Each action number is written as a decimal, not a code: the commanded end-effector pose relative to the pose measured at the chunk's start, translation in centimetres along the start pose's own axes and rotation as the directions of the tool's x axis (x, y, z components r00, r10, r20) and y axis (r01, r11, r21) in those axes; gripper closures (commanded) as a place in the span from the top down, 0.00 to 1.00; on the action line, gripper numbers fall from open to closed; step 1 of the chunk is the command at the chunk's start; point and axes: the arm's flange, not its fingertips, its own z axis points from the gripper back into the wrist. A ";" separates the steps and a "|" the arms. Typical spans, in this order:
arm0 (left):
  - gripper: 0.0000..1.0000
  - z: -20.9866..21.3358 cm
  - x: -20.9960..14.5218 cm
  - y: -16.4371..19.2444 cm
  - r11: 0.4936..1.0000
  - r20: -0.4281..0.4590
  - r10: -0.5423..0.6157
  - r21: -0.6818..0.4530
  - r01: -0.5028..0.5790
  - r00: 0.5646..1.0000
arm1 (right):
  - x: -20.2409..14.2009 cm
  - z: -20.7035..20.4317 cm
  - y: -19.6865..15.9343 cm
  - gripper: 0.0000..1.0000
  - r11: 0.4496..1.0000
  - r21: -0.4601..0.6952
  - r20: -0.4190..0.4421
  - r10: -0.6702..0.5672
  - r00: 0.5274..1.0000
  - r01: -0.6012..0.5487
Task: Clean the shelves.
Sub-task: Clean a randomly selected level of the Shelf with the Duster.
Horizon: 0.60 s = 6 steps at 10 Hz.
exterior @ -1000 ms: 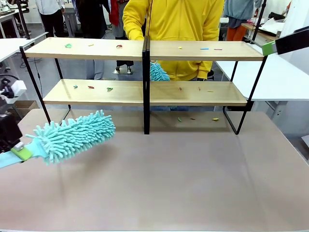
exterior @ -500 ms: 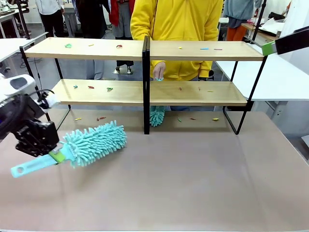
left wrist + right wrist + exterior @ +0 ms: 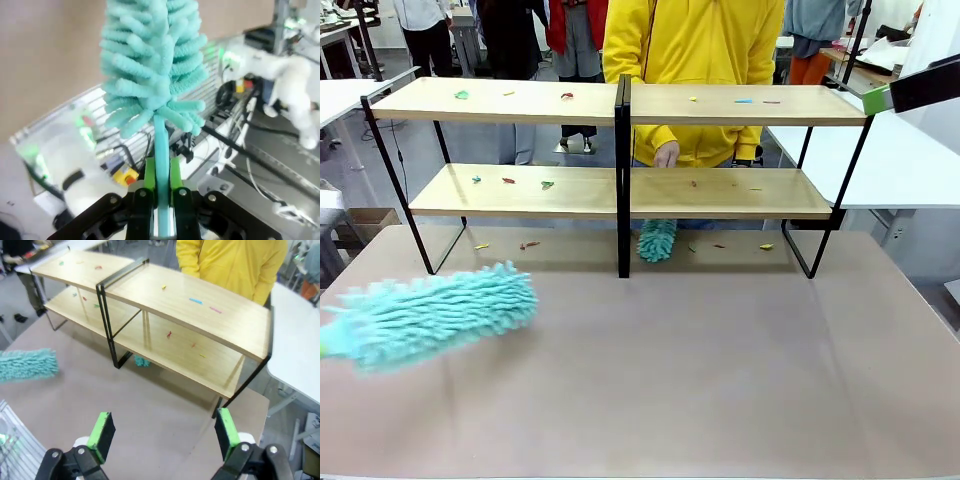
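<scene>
The shelves (image 3: 740,193) (image 3: 220,322), two light-wood tiers on a black frame, stand at the table's far side with small coloured scraps on both boards. My left gripper (image 3: 161,172) is shut on the teal handle of a fluffy teal duster (image 3: 150,60). In the front view that duster (image 3: 430,315) hangs blurred and low over the table's left front. My right gripper (image 3: 163,429) is open and holds nothing, high above the table's right side. One of its fingers (image 3: 920,88) shows at the top right.
A person in a yellow hoodie (image 3: 695,60) stands behind the shelves, one hand (image 3: 666,155) holding a second teal duster (image 3: 657,240) down on the tabletop under the lower board. Scraps (image 3: 765,246) lie on the grey-brown table (image 3: 720,370) there.
My left gripper has swung out of the front view to the left, drawing the duster left and lower. The person's duster dropped from between the tiers to the tabletop.
</scene>
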 end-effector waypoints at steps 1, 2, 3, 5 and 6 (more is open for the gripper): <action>0.12 1.0 -8.1 1.4 0.993 0.101 -0.109 -0.030 0.113 0.989 | 0.0 0.0 -0.1 1.00 1.000 0.006 -0.001 0.000 1.000 0.000; 0.12 1.9 -10.1 2.1 0.987 0.154 -0.144 -0.046 0.153 0.977 | 0.0 0.0 -0.1 1.00 1.000 0.006 -0.001 0.000 1.000 0.000; 0.12 2.3 -10.9 2.5 0.984 0.196 -0.157 -0.058 0.171 0.968 | 0.0 0.0 -0.1 1.00 1.000 0.006 -0.001 0.000 1.000 0.000; 0.12 2.2 -10.4 2.4 0.992 0.225 -0.108 -0.044 0.121 0.968 | 0.0 0.0 -0.1 1.00 1.000 0.006 -0.001 0.000 1.000 0.000; 0.12 2.2 -10.0 2.4 0.991 0.212 -0.110 -0.052 0.123 0.971 | 0.0 0.0 -0.1 1.00 1.000 0.006 -0.001 0.000 1.000 0.000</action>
